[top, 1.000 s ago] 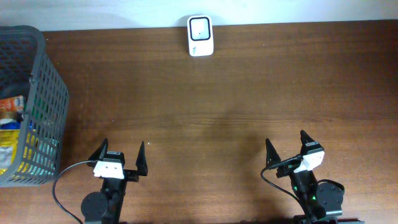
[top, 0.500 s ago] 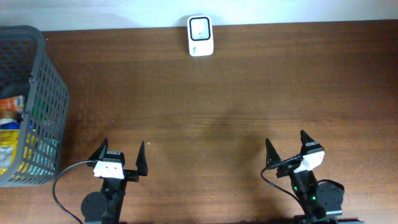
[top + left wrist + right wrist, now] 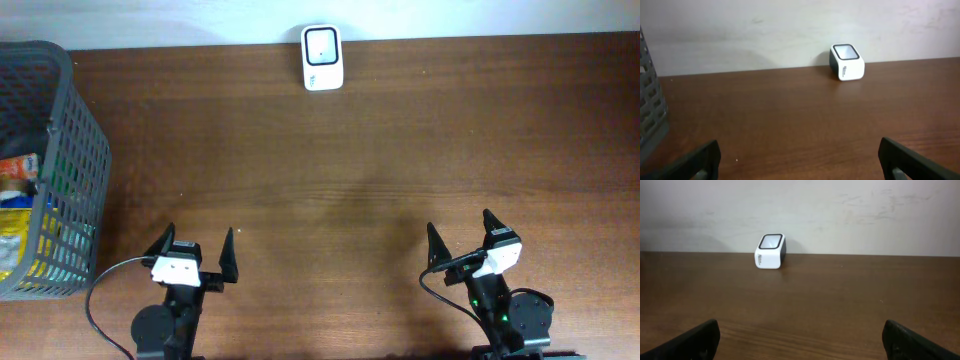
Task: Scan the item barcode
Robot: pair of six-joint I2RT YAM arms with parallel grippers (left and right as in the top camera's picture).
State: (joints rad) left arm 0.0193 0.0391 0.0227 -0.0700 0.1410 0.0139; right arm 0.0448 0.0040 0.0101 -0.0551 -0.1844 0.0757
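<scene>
Overhead, the packaged items (image 3: 14,205) lie in the grey basket (image 3: 88,170) at nine o'clock, well apart from the white scanner (image 3: 322,58) at twelve. Nothing has moved over the last second. The left gripper (image 3: 198,235) at seven and the right gripper (image 3: 459,222) at five stay parked, jaws spread wide and empty, so picking an item has seemingly not begun.
</scene>
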